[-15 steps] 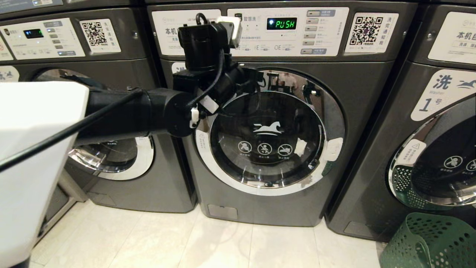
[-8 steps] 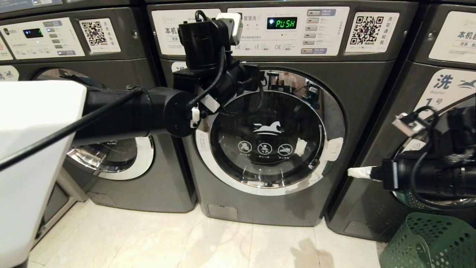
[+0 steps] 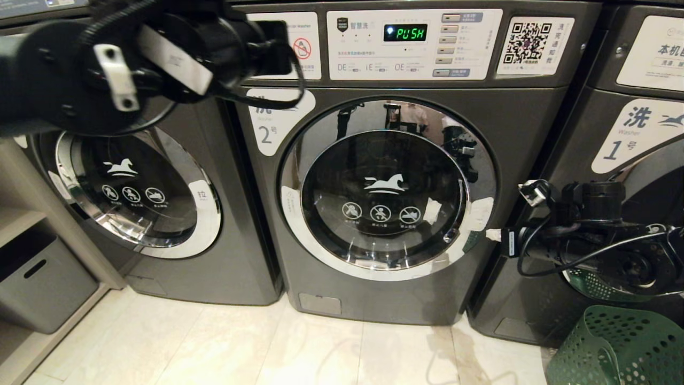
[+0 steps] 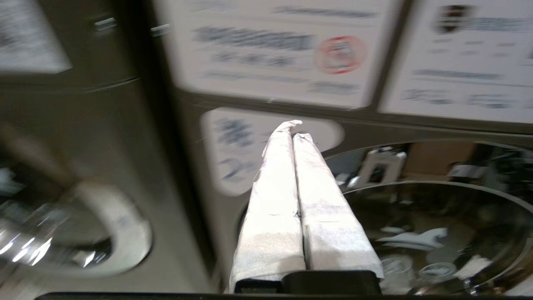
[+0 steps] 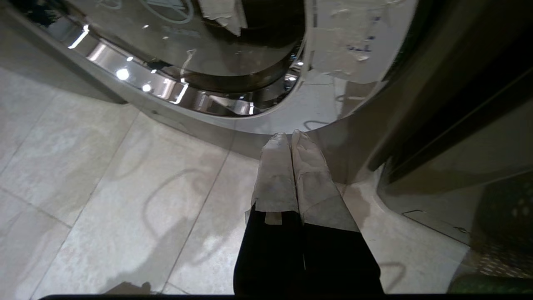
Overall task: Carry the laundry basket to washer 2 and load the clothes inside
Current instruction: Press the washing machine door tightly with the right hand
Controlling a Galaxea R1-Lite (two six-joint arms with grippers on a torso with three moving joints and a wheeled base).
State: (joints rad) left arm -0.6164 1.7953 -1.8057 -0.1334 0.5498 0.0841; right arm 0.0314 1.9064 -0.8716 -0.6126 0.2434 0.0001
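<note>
Pale floor tiles point(image 3: 320, 347) run bare along the foot of three dark grey front-loading washers standing side by side. Washer 2 point(image 3: 385, 187) is the middle one, its chrome-ringed round door shut, the display above reading PUSH. Washer 1 point(image 3: 630, 160) stands at the right edge of the head view and a third machine point(image 3: 139, 198) at the left, beside a shelf unit holding one grey bin point(image 3: 37, 283). One laundry basket point(image 3: 620, 347), green and perforated, sits on the floor at the bottom right corner, in front of washer 1; its contents cannot be seen. The left end effector point(image 4: 293, 129), fingers pressed together and empty, is raised near the numeral label at washer 2's upper left. The right end effector point(image 3: 494, 235), also pressed together and empty, points at the right rim of washer 2's door, well above the floor.
</note>
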